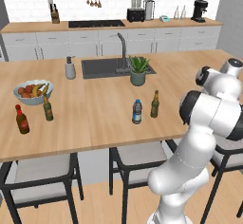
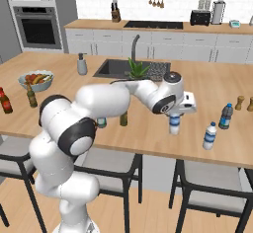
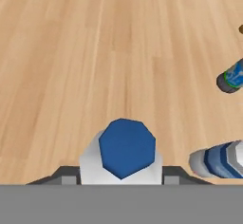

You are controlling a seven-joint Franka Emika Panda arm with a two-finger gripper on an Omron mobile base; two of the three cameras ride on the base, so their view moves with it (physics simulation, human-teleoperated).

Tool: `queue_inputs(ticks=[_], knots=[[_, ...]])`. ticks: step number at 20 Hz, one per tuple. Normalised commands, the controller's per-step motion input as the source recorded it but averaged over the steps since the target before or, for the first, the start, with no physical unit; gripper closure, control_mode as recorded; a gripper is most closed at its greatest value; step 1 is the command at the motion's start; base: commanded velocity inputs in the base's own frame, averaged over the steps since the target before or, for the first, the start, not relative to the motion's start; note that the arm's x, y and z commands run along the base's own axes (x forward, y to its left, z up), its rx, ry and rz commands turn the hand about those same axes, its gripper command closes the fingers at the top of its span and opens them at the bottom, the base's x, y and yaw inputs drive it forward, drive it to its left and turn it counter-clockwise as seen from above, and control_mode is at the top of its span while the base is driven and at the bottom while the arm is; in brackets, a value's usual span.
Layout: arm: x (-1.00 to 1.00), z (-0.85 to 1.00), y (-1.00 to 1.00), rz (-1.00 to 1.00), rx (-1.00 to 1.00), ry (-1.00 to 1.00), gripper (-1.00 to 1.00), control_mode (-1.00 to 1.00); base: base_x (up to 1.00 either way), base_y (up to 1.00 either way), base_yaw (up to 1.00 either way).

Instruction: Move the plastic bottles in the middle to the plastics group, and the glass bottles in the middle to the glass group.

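My gripper (image 2: 174, 120) is shut on the clear-whitish plastic bottle (image 2: 174, 127), right of the counter's middle and low over the wood. From above, its blue cap (image 3: 126, 147) sits between my fingertips (image 3: 64, 177). The plastics group lies to the right: a blue-tinted bottle (image 2: 226, 116) and a clear one (image 2: 210, 135). The darker blue-tinted bottle (image 1: 137, 112) and the slim olive-brown glass bottle (image 1: 154, 104) stand in the middle. The glass group is at the far left: a red bottle (image 1: 22, 120) and an olive-brown bottle (image 1: 47, 107).
A fruit bowl (image 1: 32, 92) sits behind the glass group. The grey soap dispenser (image 1: 70, 68), sink (image 1: 102, 68) and potted plant (image 1: 138, 70) stand further back. Two small shakers (image 2: 239, 102) are near the plastics group. Stools line the counter's front edge.
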Motion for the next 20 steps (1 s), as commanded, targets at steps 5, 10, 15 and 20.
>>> queue_inputs(ticks=[5, 10, 15, 20], knots=[[0.27, -0.04, -0.25, 0.0, 0.0, -0.04, 1.0, -1.0, 0.0, 0.0, 0.0], [0.32, -0.08, -0.11, 0.0, 0.0, -0.05, 1.0, -1.0, 0.0, 0.0, 0.0], [0.31, -0.25, -0.05, 0.0, 0.0, -0.1, 1.0, -1.0, 0.0, 0.0, 0.0], [0.36, -0.12, -0.24, 0.0, 0.0, -0.03, 1.0, -1.0, 0.0, 0.0, 0.0]])
